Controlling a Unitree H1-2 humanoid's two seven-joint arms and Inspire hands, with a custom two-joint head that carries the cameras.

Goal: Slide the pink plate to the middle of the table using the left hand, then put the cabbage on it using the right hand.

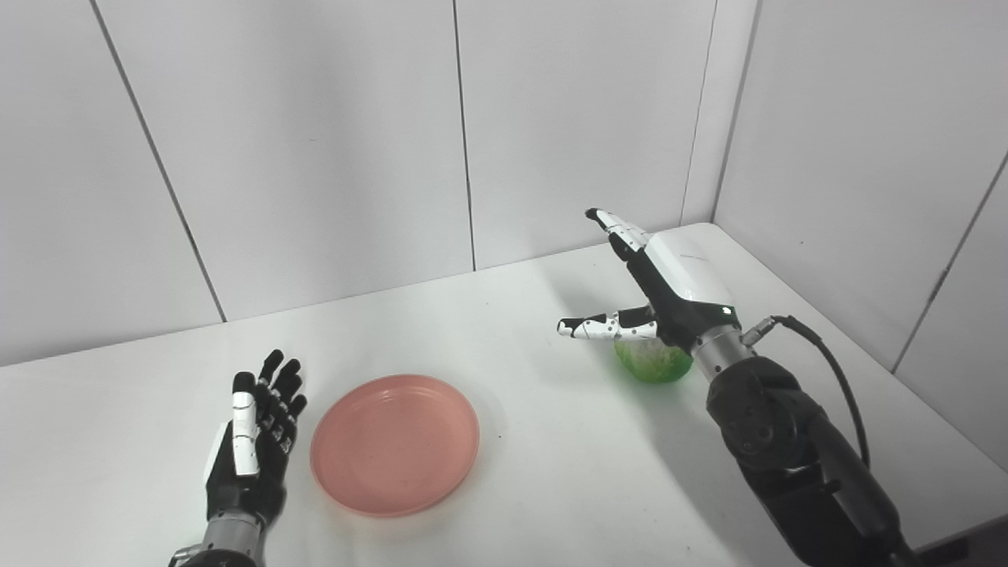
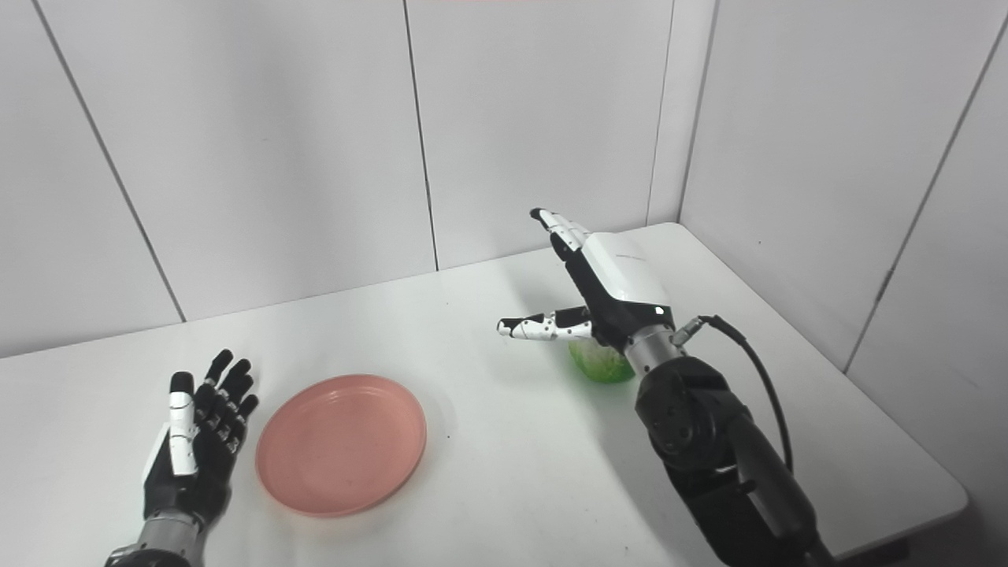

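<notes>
The pink plate (image 1: 395, 443) lies flat on the white table (image 1: 504, 331), left of the middle and near the front. My left hand (image 1: 256, 429) rests just left of the plate, open, palm turned toward it, a small gap from the rim. The green cabbage (image 1: 652, 361) sits on the table to the right, partly hidden behind my right hand (image 1: 661, 287). That hand hovers over the cabbage, open, fingers stretched toward the back wall and thumb pointing left, holding nothing.
Grey wall panels close off the table's back and right sides. The table's right edge (image 2: 890, 425) runs close beside my right forearm, where a black cable (image 1: 835, 370) loops out.
</notes>
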